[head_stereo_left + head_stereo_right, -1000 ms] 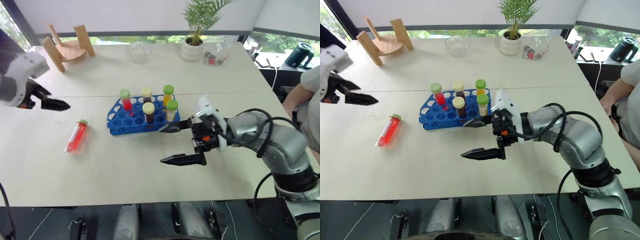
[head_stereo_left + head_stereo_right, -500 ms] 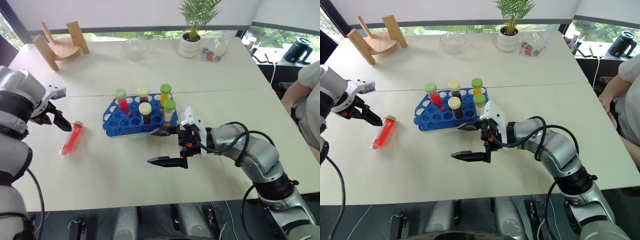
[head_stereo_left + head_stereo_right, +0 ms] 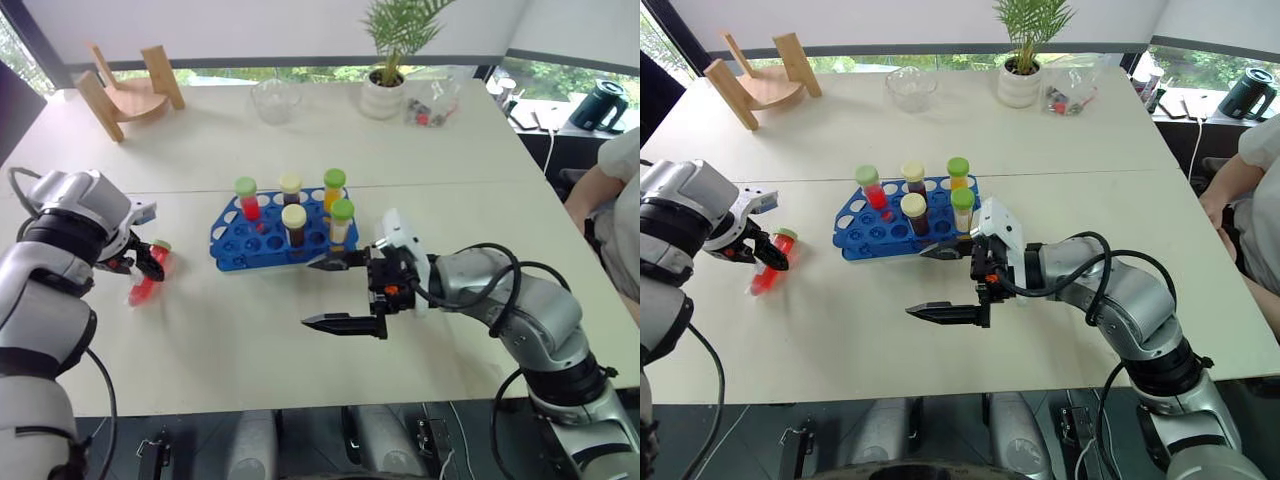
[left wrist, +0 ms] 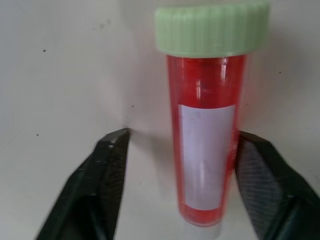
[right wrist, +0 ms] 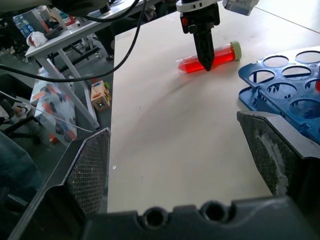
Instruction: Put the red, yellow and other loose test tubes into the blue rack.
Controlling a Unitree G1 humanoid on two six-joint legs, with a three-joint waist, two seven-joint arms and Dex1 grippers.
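One loose tube left to deal with: red-filled test tube [image 3: 145, 280] with a pale green cap, lying flat on the white table [image 3: 250, 340] at about 9 o'clock from the blue rack [image 3: 240, 255], near it but not touching. Five capped tubes already upright in the rack, among them red, brown and orange-yellow fills. Biggest change in the last second on the left side: left gripper [image 3: 148, 262], a second ago held high and well off toward 9 o'clock of the tube, now lowered steeply right over it. Seen from the left wrist, fingers [image 4: 107, 180] set on either side of the tube's body below the cap, one just beside or touching the glass, the other with a strip of bare table between it and the tube. Spread around the tube, then, not yet pinching it, and no lift visible. Tube itself apparently lying as before, cap toward 12 o'clock. Right gripper [image 3: 308, 293] much as it was, hovering at about 4 o'clock from the rack, fingers spread wide with nothing between them. Meaning for the task, as a judgement: approach to the last loose tube finished, squeeze on it the step in hand, then lift, turn upright and carry to a free hole. Main risk: round tube rolling away from the one-sided first contact.
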